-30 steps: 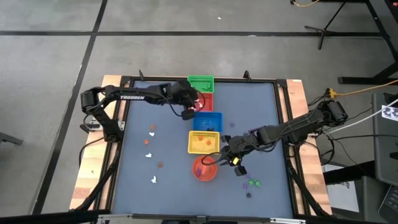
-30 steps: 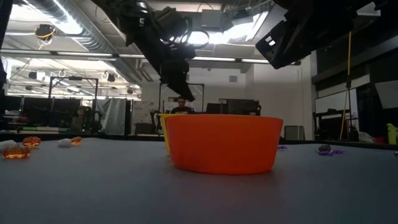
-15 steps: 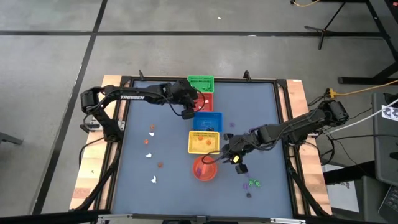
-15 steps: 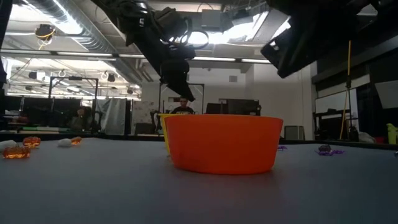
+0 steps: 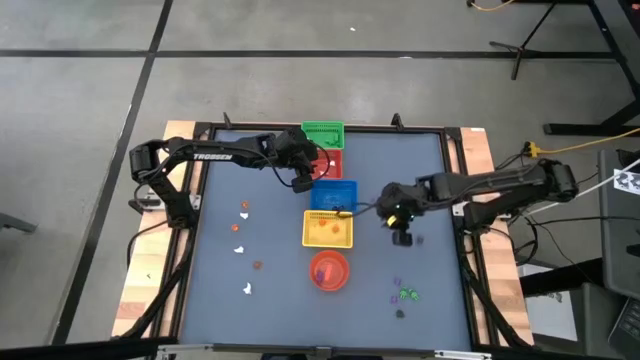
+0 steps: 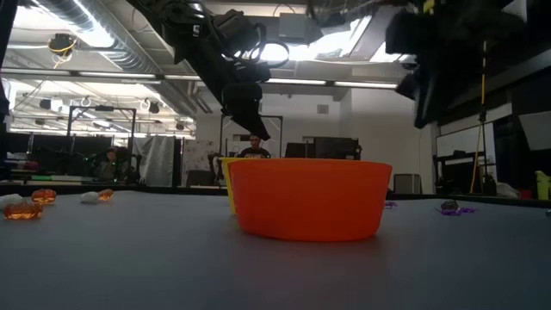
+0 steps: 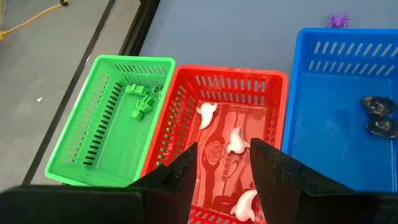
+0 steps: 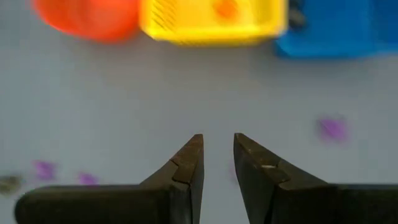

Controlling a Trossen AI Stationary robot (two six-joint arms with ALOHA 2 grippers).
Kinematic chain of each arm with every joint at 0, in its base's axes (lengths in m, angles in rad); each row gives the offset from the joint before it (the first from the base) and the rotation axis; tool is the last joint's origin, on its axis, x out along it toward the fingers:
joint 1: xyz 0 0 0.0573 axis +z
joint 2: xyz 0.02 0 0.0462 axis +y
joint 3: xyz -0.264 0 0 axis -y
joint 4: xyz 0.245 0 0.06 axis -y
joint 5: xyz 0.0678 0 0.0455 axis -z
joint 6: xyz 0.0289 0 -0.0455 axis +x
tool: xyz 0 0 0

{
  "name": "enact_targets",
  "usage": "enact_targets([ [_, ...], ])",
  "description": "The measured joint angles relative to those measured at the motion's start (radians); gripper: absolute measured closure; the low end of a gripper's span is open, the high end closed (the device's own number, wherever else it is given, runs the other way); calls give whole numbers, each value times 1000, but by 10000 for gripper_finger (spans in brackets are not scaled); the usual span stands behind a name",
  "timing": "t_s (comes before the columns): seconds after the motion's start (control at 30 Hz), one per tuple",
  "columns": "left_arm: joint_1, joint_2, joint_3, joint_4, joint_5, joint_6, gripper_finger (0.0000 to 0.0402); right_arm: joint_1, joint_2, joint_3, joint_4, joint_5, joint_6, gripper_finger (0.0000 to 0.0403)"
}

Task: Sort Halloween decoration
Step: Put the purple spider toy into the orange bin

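- Baskets show contents most clearly in the left wrist view: green basket [image 7: 106,118] holds green trinkets [image 7: 142,102], red basket [image 7: 217,137] white ghosts [image 7: 235,140], blue basket [image 7: 339,106] dark pieces [image 7: 376,106].
- Orange bowl [image 6: 310,198] hides the yellow basket [image 5: 328,229] in the low view.
- Left gripper [image 7: 224,163], parted and empty, hovers over the red basket.
- Right gripper [image 8: 217,155], slightly parted and empty, hangs above bare table near a purple trinket [image 8: 333,127].
- Loose orange and white trinkets [image 5: 240,228] lie on the table's left.

Table top [image 5: 270,300]: flat grey-blue, with a black frame.
Baskets: green [image 7: 93,137], red [image 7: 273,99], blue [image 7: 323,137], yellow [image 5: 327,229], all slatted.
Bowl [image 6: 310,199]: plain red-orange.
Trinkets: 3 white [image 7: 206,116] in red basket; green [image 7: 142,106] in green basket; dark ones [image 7: 375,106] in blue basket; orange [image 6: 22,209] and purple [image 8: 333,128] on table.
Arms [image 5: 215,155]: black.
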Motion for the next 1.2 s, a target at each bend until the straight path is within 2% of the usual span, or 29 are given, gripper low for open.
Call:
enact_targets([
  [0.13, 0, 0, 0, 0, 0, 0, 270, -60, -28, -20, -112, 103, -80, 317],
  [0.23, 0, 0, 0, 0, 0, 0, 269, -117, -50, -73, -105, 150, -168, 317],
  [0.43, 0, 0, 0, 0, 0, 0, 269, -256, -46, -197, -98, 153, -274, 317],
  [0.53, 0, 0, 0, 0, 0, 0, 269, -299, -37, -200, -24, 120, -310, 317],
  [0.67, 0, 0, 0, 0, -3, 0, 269, -317, -29, -201, -26, 83, -434, 317],
  [0.93, 0, 0, 0, 1, -4, -2, 269, -316, -25, -201, -58, 81, -698, 317],
  [1.2, 0, 0, 0, 1, -4, -2, 269, -316, 33, -201, -105, 82, -795, 317],
])
